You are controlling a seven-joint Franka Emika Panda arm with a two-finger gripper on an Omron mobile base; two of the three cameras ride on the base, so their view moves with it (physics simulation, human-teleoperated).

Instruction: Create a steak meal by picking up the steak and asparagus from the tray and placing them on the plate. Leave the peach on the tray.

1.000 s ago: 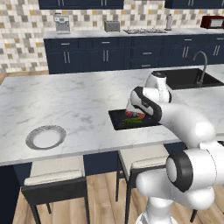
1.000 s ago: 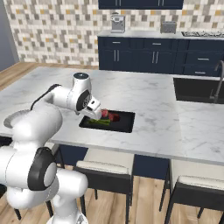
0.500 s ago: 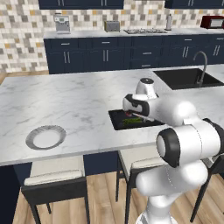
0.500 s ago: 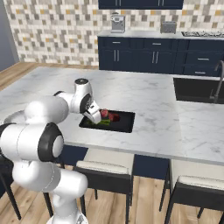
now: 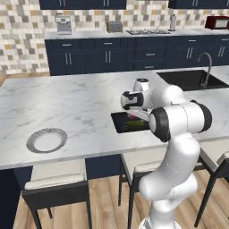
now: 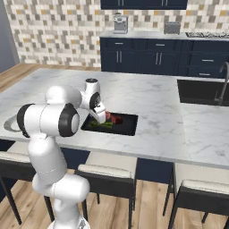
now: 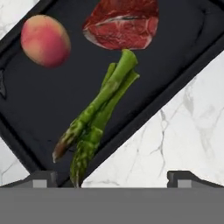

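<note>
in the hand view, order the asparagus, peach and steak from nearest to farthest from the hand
1. asparagus: centre, tips reaching down between the open hand's fingertips.
2. peach and steak: top left and top centre of the tray, too close to call.

The white arm rises from its base, folds at a dark elbow joint and reaches forward and down. The wrist bends so the hand points downward. The pincer [image 7: 112,177] hangs with its two dark tips spread wide apart, the asparagus tips between them, touching nothing. In the left base view the hand sits low, partly hidden behind the forearm.
</note>
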